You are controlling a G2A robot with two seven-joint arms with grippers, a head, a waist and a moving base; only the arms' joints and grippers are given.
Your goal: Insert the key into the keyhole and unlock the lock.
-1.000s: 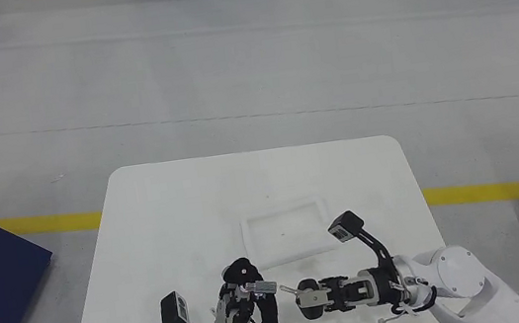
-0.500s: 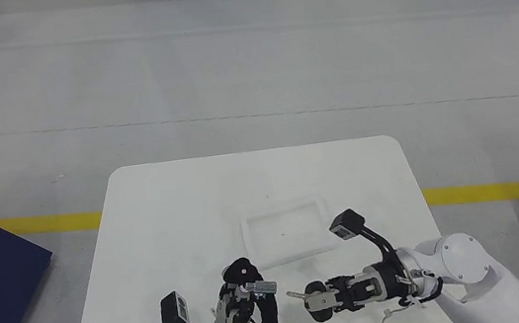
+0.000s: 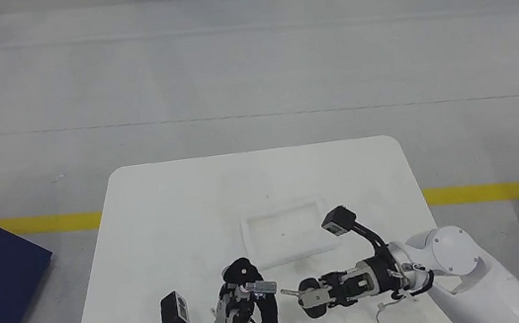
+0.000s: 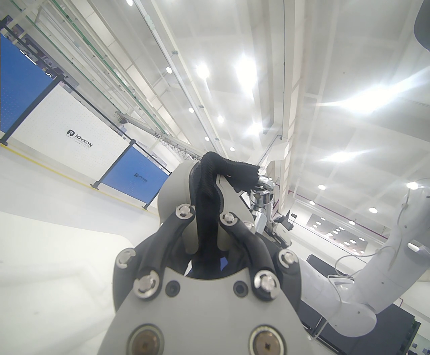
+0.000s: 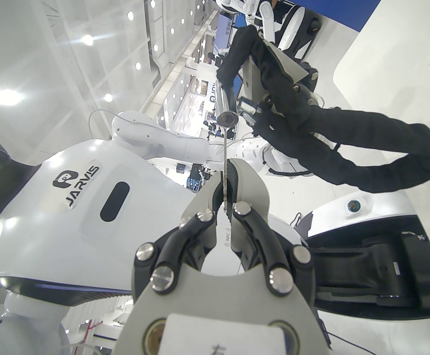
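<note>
My left gripper (image 3: 254, 292), a black fabric-covered chain between its fingers, is shut on a silver lock (image 3: 265, 287) above the table's front edge. The lock's shiny body (image 4: 261, 199) sticks out beside the fingertips. The round keyhole face (image 5: 227, 119) points at my right gripper (image 5: 226, 168), which is shut on a thin metal key (image 5: 224, 158). The key (image 3: 290, 293) is aimed at the keyhole. Its tip sits just short of the keyhole face, slightly below it.
A shallow white tray (image 3: 286, 208) lies on the white table (image 3: 150, 237) just behind both grippers. The right arm's camera block (image 3: 339, 221) hangs over the tray's corner. Bare table stretches to the left and far side.
Half a second ago the right gripper had drawn back from the lock with the key; now it has come closer again. The left gripper holds the lock still.
</note>
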